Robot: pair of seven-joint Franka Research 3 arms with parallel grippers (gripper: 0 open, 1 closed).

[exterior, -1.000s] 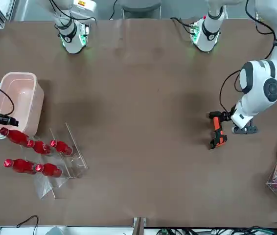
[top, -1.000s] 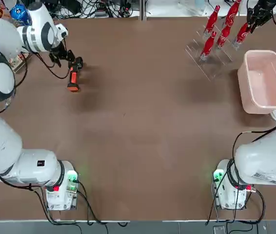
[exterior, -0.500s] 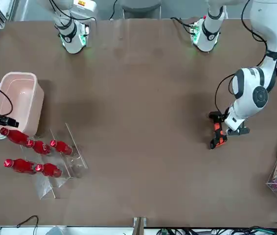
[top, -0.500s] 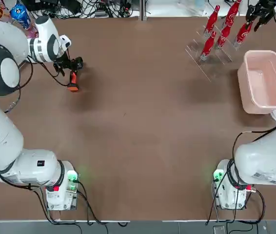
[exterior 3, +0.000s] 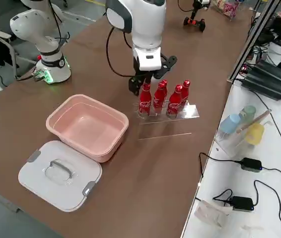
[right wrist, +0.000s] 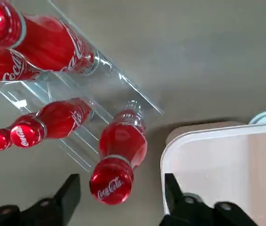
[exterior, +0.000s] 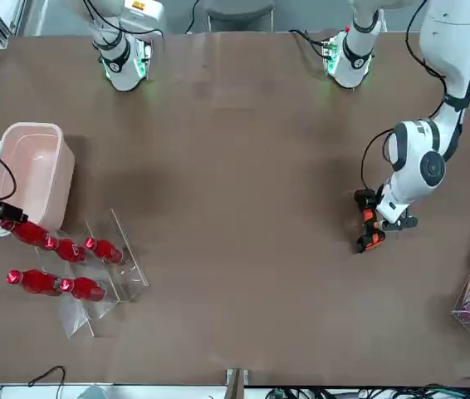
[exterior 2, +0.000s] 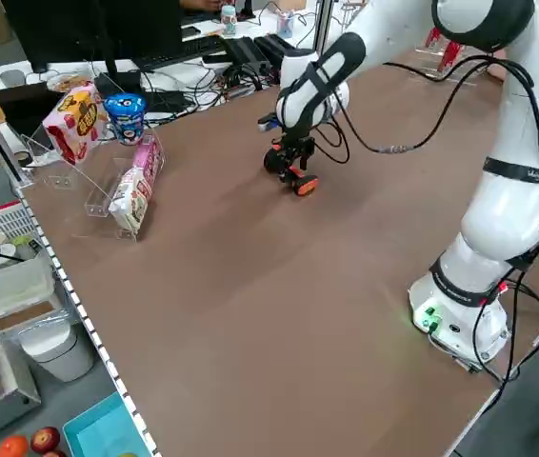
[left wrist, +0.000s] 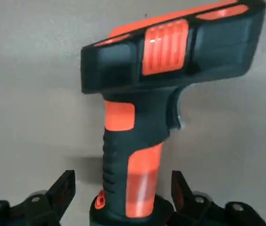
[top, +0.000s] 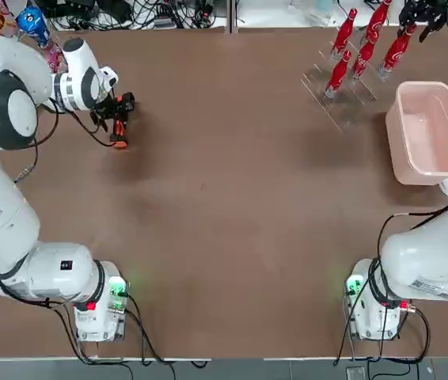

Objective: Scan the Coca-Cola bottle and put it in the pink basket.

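The orange and black scanner (left wrist: pixel 142 117) sits on the brown table (top: pixel 232 206), between the spread fingers of the left claw (left wrist: pixel 122 178). The clear rack (right wrist: pixel 119 89) stands near the right claw (right wrist: pixel 120 181). A white lid (exterior 3: pixel 36 183) lies well apart from it.

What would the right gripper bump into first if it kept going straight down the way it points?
Most likely the red cap of the Coca-Cola bottle nearest the pink basket. The right gripper, open, straddles that cap in its wrist view, though the remaining gap is unclear.

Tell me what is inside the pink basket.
The pink basket holds nothing visible: its pale floor shows bare from the right side and overhead. All the Coca-Cola bottles stand outside it in the clear rack. Nothing covers its inside.
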